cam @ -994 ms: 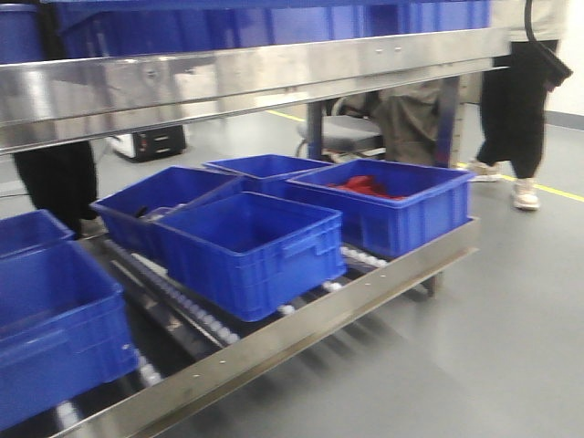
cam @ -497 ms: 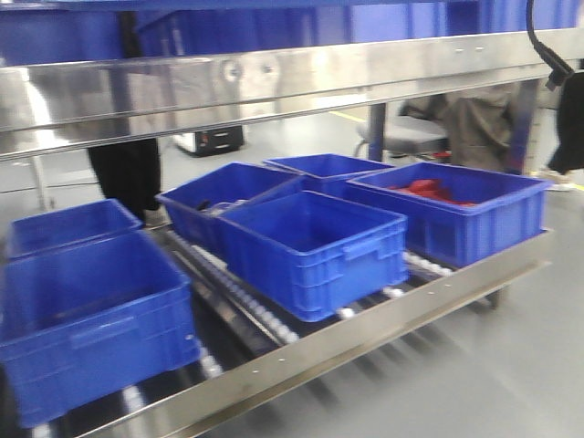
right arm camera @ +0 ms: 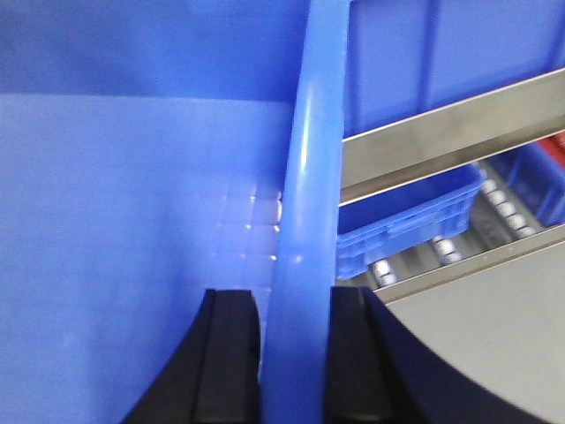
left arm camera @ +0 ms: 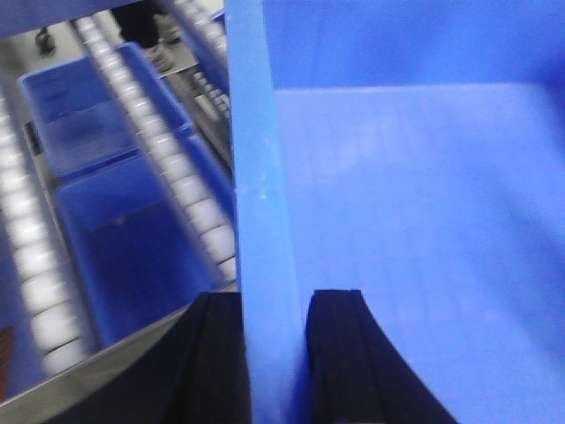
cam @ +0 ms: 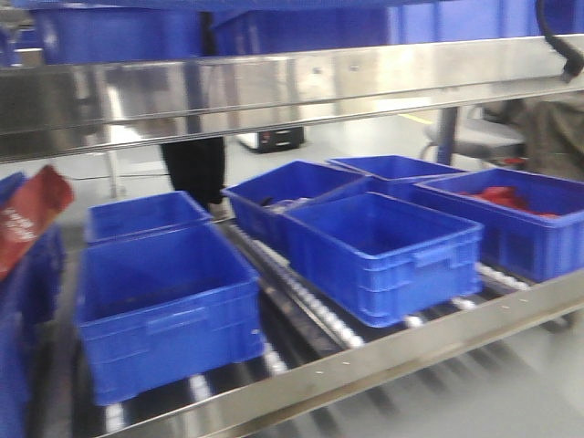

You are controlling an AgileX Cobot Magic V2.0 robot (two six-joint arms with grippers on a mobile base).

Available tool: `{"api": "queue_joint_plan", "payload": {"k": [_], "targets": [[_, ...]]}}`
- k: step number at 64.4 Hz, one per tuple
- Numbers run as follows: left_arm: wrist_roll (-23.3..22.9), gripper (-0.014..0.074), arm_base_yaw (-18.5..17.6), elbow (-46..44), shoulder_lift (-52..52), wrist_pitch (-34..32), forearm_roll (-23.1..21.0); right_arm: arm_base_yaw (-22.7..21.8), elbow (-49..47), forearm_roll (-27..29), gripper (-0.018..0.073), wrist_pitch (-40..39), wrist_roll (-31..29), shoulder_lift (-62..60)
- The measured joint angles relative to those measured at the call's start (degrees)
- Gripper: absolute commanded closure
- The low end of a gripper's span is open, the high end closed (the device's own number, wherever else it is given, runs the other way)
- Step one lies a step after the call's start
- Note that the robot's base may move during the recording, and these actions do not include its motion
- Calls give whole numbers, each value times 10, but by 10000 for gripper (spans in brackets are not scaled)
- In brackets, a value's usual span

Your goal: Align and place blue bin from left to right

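The blue bin (left arm camera: 415, 194) fills both wrist views, lighter blue with a thick rim. My left gripper (left arm camera: 275, 305) is shut on its left rim (left arm camera: 256, 177), one black finger outside and one inside the wall. On the opposite rim (right arm camera: 309, 177) my right gripper (right arm camera: 296, 305) is shut, its fingers straddling that wall. The bin's inside (right arm camera: 132, 203) looks bare. In the front view I cannot make out the held bin or either gripper.
A steel roller shelf's front rail (cam: 383, 360) carries darker blue bins: one front left (cam: 169, 310), one centre (cam: 383, 251), others behind (cam: 146, 214), (cam: 283, 187), and one at right holding red items (cam: 497, 196). An upper steel beam (cam: 274, 87) spans overhead. A red bag (cam: 27, 219) is at far left.
The whole shelf scene has slid rightward in the front view. More of the left bins now shows, and the red bag has come into view at the left edge.
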Motion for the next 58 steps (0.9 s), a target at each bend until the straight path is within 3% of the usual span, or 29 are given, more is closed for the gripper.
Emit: {"api": "queue_joint_plan", "payload": {"k": [58], "targets": [[0, 613, 0, 0, 0, 0, 4, 0, 0, 1, 638, -13, 0, 1]]}}
